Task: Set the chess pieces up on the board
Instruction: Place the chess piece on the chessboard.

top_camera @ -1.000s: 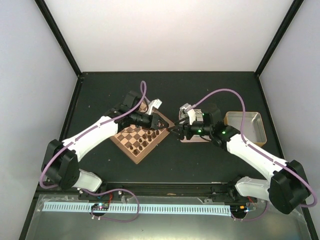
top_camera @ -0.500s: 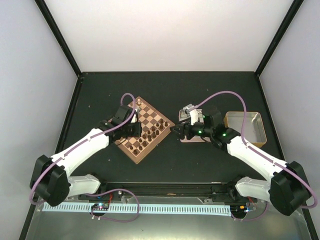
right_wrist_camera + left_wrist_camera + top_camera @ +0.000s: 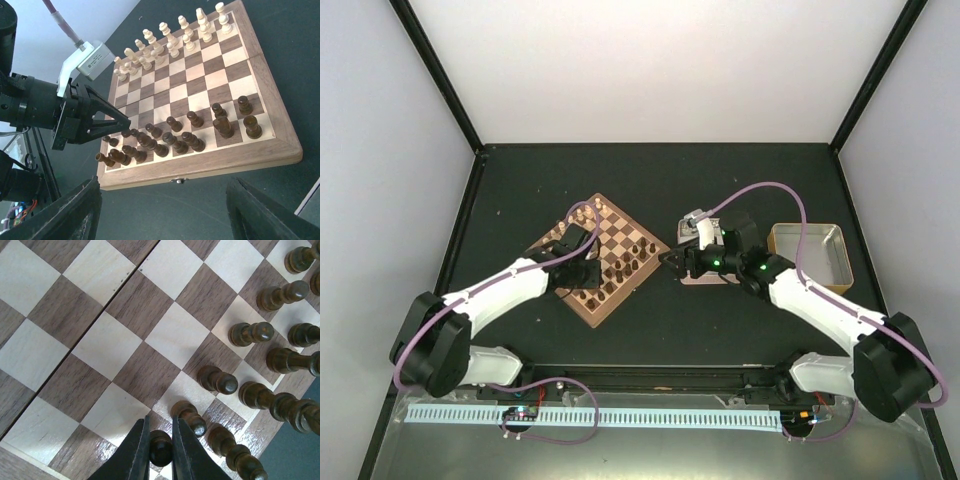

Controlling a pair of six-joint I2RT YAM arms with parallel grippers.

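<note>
Dark chess piece [image 3: 160, 447], one, clamped in left jaws; one board [image 3: 125, 340].

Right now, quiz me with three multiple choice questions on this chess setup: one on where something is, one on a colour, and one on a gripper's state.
1. In the top view, where is the tin relative to the board?
A. to its right
B. on it
C. to its left

2. What colour is the piece pinched by the left gripper?
A. cream
B. dark brown
C. red

3. How is the right gripper?
A. shut on a piece
B. shut on the tin
C. open, holding nothing

Answers:
1 A, the tin sits past the board's right corner.
2 B, the left wrist view shows a dark piece between the fingers.
3 C, the right wrist view shows its fingers wide apart with nothing held between them.
</note>
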